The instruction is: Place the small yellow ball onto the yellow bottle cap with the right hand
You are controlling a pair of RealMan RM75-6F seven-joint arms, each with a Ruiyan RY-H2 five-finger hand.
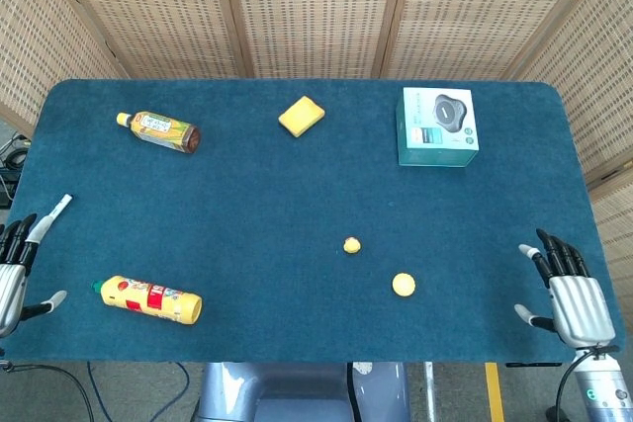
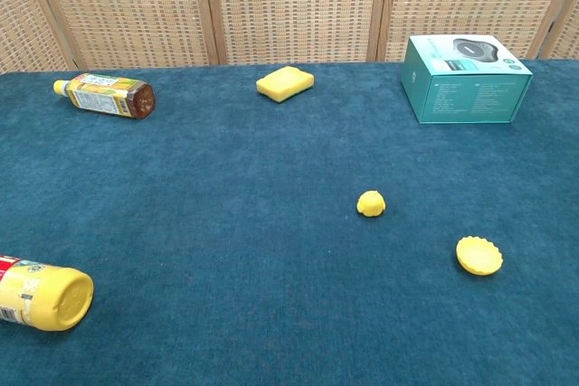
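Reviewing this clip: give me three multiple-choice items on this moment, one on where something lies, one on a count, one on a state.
1. Where does the small yellow ball lie?
A. on the yellow bottle cap
B. on the cloth, apart from the cap
C. in the right hand

2. How many bottles lie on the table?
A. one
B. two
C. three

3. What is the right hand doing?
A. holding nothing, fingers apart
B. gripping the ball
C. pressing on the cap

Answers: 1 B, bare cloth shows between ball and cap. 2 B, the tea bottle and the yellow bottle. 3 A, the hand sits at the table's edge, away from both.
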